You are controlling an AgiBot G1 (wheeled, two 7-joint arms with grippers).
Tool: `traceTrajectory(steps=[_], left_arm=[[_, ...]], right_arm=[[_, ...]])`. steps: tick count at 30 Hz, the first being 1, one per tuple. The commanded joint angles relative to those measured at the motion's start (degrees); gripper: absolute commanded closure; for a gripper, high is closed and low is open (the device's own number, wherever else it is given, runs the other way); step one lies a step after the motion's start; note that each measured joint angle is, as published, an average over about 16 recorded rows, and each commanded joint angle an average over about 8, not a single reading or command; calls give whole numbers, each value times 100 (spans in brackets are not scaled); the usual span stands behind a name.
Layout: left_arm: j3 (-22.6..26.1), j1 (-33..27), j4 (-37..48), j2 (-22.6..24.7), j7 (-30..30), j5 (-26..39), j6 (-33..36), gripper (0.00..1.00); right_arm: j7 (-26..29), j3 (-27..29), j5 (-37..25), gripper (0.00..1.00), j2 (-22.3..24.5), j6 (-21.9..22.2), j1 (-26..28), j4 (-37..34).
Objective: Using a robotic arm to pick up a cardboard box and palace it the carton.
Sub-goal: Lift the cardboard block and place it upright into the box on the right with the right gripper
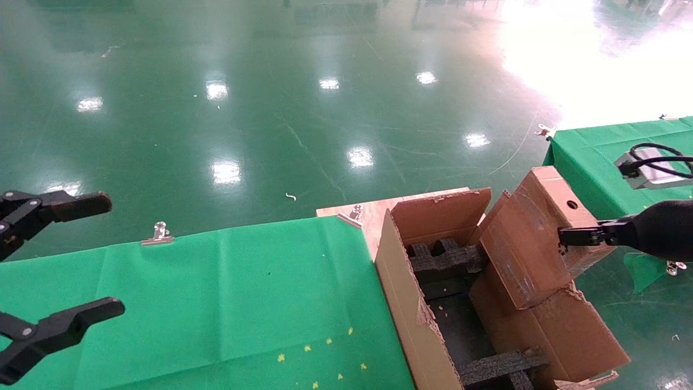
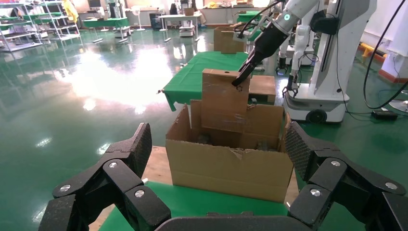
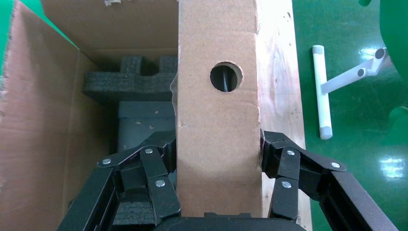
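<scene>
While the head view shows one carton (image 1: 411, 303) at lower right with one cardboard box (image 1: 533, 238) tilted over its far side, the right wrist view shows the right gripper (image 3: 219, 159) with jaws clamped on the box's narrow, single-holed face. Idle at left, the left gripper (image 1: 70, 260) has jaws wide apart.

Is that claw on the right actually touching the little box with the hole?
Touching. In the right wrist view the right tool presses its fingers against both sides of the box.
</scene>
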Motion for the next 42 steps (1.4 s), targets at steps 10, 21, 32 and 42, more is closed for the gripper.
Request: traceTrajectory(steps=[10,21,32,42], left_arm=[[0,0,0,0,0,0,0,0],[0,0,0,0,0,0,0,0],[0,0,0,0,0,0,0,0],[0,0,0,0,0,0,0,0]], right_arm=[[134,-235,-167,100,-168,421,-324,48],[368,-425,-337,100,-248,621,-574,44],[642,-532,-641,100,-351,794,-704,43],[893,-608,-853,100,-529,863,-795,45]])
